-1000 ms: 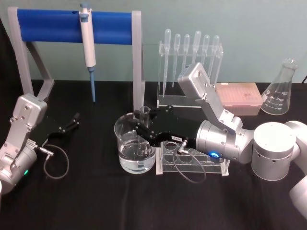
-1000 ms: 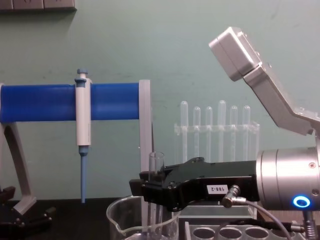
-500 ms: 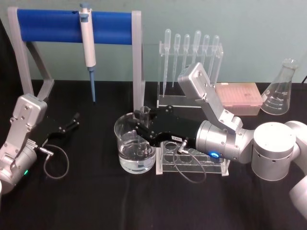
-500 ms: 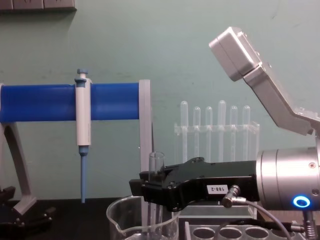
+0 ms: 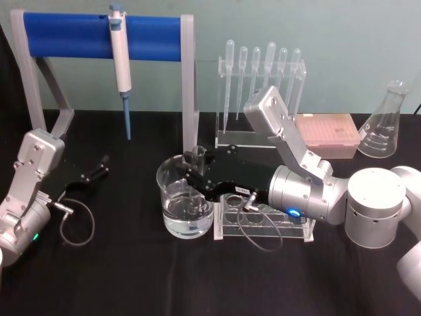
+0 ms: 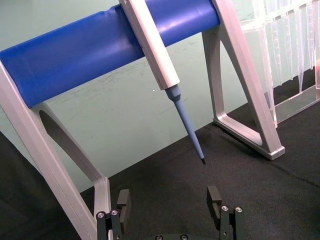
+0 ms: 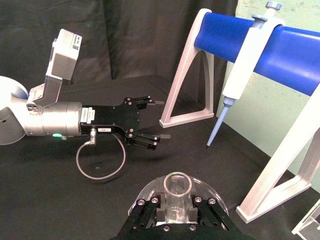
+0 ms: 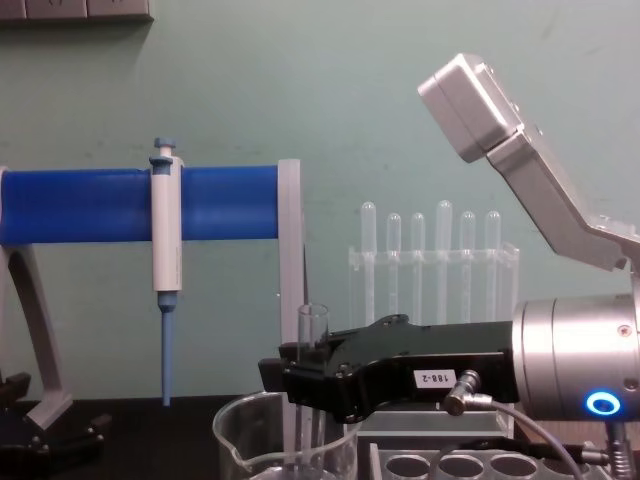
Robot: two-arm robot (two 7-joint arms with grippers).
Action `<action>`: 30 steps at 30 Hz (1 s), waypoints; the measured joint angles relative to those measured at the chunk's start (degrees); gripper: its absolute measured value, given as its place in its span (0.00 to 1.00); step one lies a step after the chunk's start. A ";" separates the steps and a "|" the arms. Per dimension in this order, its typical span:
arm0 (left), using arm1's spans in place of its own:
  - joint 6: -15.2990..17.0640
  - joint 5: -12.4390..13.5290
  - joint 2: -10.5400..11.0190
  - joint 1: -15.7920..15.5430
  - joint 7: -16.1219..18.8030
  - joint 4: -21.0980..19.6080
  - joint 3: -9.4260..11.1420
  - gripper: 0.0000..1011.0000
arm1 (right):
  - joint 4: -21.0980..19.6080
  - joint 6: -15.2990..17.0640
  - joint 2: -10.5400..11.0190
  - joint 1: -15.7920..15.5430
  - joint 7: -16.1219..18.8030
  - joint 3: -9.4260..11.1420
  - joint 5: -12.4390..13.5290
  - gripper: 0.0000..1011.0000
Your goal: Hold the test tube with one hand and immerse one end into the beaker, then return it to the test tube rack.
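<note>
Black cloth covers the table under a pale green wall. Near the left edge the left gripper (image 5: 100,168) sits parked, its fingers apart and empty. At the table's middle stands the beaker (image 5: 168,191), partly filled with water. The right gripper (image 5: 195,170) reaches over its rim from the right, fingers clamped on the upper part of the test tube (image 8: 313,325). The tube's long axis is vertical: open mouth up just above the fingers, rounded end down inside the beaker and, by my judgement, under the water. Just right of the beaker, below the right wrist, sits the test tube rack (image 5: 283,220). Returning the tube likely calls for a straight lift clear of the rim, then a short shift rightward.
</note>
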 joint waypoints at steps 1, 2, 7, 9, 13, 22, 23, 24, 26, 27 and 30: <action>0.00 0.00 0.00 0.00 0.00 0.00 0.00 0.99 | 0.00 0.00 0.00 0.00 0.00 0.00 0.00 0.22; 0.00 0.00 0.00 0.00 0.00 0.00 0.00 0.99 | 0.00 0.00 0.00 0.00 0.00 0.00 0.00 0.22; 0.00 0.00 0.00 0.00 0.00 0.00 0.00 0.99 | 0.00 0.00 0.00 0.00 0.00 0.00 0.00 0.22; 0.00 0.00 0.00 0.00 0.00 0.00 0.00 0.99 | 0.00 0.00 0.00 0.00 0.00 0.00 0.00 0.22; 0.00 0.00 0.00 0.00 0.00 0.00 0.00 0.99 | 0.00 0.00 0.00 0.00 0.00 0.00 0.00 0.22; 0.00 0.00 0.00 0.00 0.00 0.00 0.00 0.99 | 0.00 0.00 0.00 0.00 0.00 0.00 0.00 0.22; 0.00 0.00 0.00 0.00 0.00 0.00 0.00 0.99 | 0.00 0.00 0.00 0.00 0.00 0.00 0.00 0.22; 0.00 0.00 0.00 0.00 0.00 0.00 0.00 0.99 | 0.00 0.00 0.00 0.00 0.00 0.00 0.00 0.22; 0.00 0.00 0.00 0.00 0.00 0.00 0.00 0.99 | 0.00 0.00 0.00 0.00 0.00 0.00 0.00 0.22; 0.00 0.00 0.00 0.00 0.00 0.00 0.00 0.99 | 0.00 0.00 0.00 0.00 0.00 0.00 0.00 0.22; 0.00 0.00 0.00 0.00 0.00 0.00 -0.01 0.99 | 0.00 0.00 0.00 0.00 0.00 0.00 0.00 0.22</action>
